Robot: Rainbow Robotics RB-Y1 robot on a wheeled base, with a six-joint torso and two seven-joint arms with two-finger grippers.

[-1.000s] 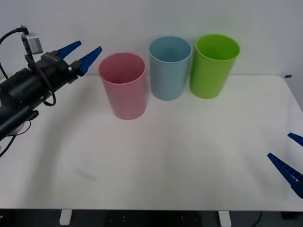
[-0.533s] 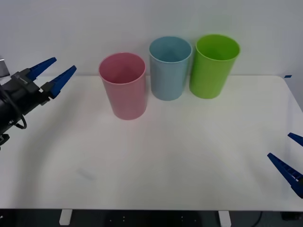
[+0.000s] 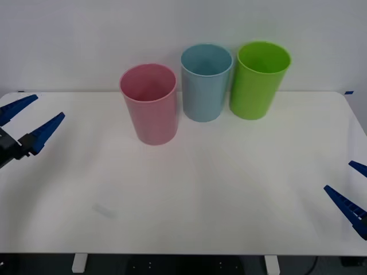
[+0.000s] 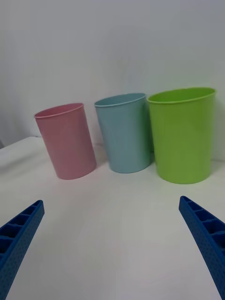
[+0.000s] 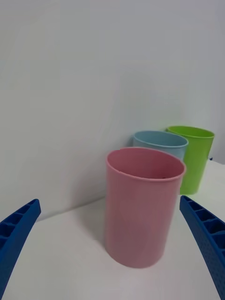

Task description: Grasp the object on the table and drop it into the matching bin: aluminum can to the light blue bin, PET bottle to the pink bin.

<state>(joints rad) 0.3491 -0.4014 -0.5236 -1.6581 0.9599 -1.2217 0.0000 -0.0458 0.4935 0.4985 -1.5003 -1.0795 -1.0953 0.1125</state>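
The pink bin [image 3: 150, 109] stands upright at the back of the white table [image 3: 200, 189], with the light blue bin [image 3: 203, 89] just right of it. The object, PET bottle or aluminum can, is out of view. My left gripper [image 3: 43, 109] hovers open and empty over the table's left edge, well left of the pink bin. From the left wrist, the pink bin [image 5: 140, 211] is nearest, between the open fingers, and the light blue bin [image 5: 157, 140] stands behind it. My right gripper [image 3: 338, 176] rests open at the table's front right corner, facing the pink bin [image 4: 68, 143] and light blue bin [image 4: 126, 136].
A lime green bin [image 3: 258, 83] stands right of the light blue one, the three bins close together in a row near the back wall. White tabletop stretches bare in front of them down to the near edge.
My left arm has pulled back from beside the pink bin's rim, leftward and lower, to the table's left edge, fingers still open. The right gripper and bins have not moved.
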